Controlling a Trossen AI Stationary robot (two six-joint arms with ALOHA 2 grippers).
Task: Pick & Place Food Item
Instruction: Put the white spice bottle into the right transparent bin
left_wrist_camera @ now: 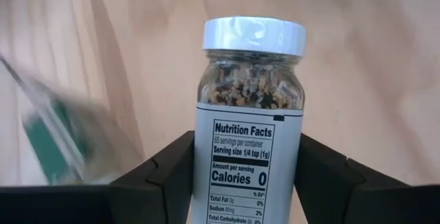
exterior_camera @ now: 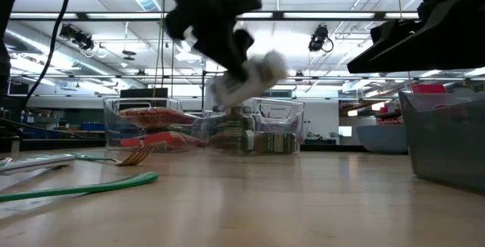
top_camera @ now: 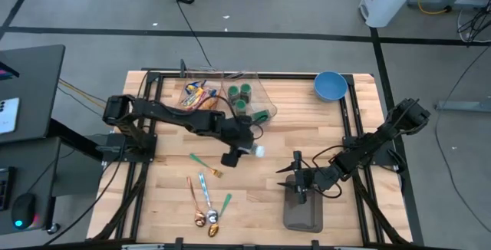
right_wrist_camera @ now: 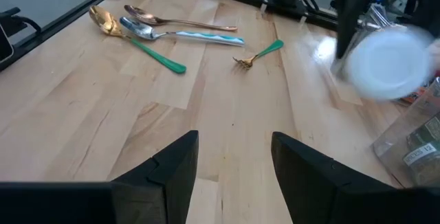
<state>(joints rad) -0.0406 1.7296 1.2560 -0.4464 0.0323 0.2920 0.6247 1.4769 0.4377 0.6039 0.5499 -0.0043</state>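
A glass spice jar (left_wrist_camera: 249,114) with a white lid and a nutrition label is between the fingers of my left gripper (left_wrist_camera: 246,183). In the high view this gripper (top_camera: 239,152) is over the table's middle, with the jar's lid (top_camera: 259,150) toward the right. In the low view the jar (exterior_camera: 250,76) hangs tilted, well above the wood. My right gripper (right_wrist_camera: 234,162) stands open with nothing between its fingers, near the table's right front (top_camera: 295,175), by a grey bin (top_camera: 303,208). My left gripper pinches the jar's labelled body (left_wrist_camera: 203,172) between its two fingers, one on each side, below the lid. The fingers slant down from the table's left and lie along the jar, whose lid end points away from them. The jar is lifted clear of the table, tilted.
Two clear bins (top_camera: 222,97) at the back hold food packets and green-lidded jars (top_camera: 242,97). A blue bowl (top_camera: 330,85) sits at the back right. Spoons and a fork (top_camera: 207,196) lie on the front left of the wood.
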